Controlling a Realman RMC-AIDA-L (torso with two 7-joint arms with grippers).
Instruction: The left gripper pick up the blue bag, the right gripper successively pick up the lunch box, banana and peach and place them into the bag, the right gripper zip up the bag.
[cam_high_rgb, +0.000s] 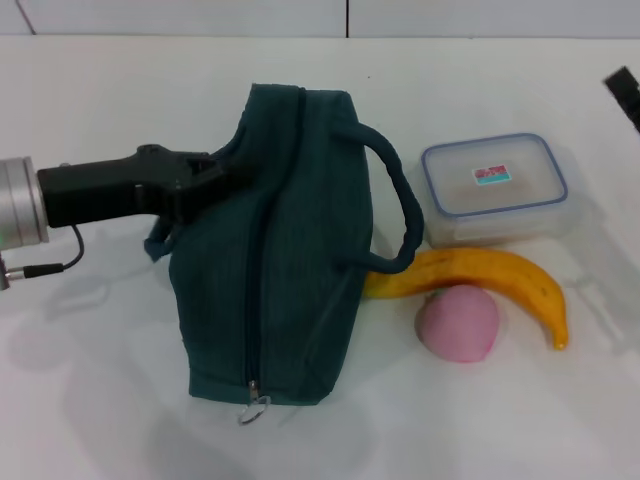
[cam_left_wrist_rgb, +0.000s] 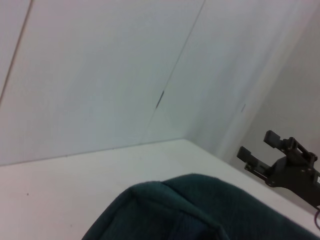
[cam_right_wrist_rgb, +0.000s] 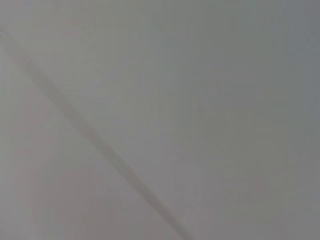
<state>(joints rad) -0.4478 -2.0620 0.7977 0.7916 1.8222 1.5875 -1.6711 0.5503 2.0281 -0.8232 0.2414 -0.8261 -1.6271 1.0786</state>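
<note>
White desk (cam_high_rgb: 100, 400) carries everything. On it lies the bag (cam_high_rgb: 270, 260), dark teal cloth, on its side with the zipper running down its middle, shut, the ring pull at the near end. One strap loop arches off its right edge and touches the banana (cam_high_rgb: 490, 280). The left wrist view shows the bag's upper corner close below the camera, with the wall panels behind.

Next in size, the left gripper (cam_high_rgb: 215, 175) reaches in from the left, level with the bag's upper part; its black body ends against the bag's left edge, where cloth and a strap bunch around the tip. The fingers are closed on the cloth.

Right of the bag, at the far side, sits the box (cam_high_rgb: 495, 185), clear plastic with a blue-rimmed lid and a small label, lid on. Just in front of it lies the banana, curved, its left end under the strap loop. The peach (cam_high_rgb: 458, 322), pink, sits touching the banana's near side.

The right gripper (cam_left_wrist_rgb: 260, 152) shows in the left wrist view, off to the side beyond the bag, its fingers (cam_left_wrist_rgb: 272, 136) spread apart and holding nothing. The head view catches only a dark sliver of it at the right edge.
</note>
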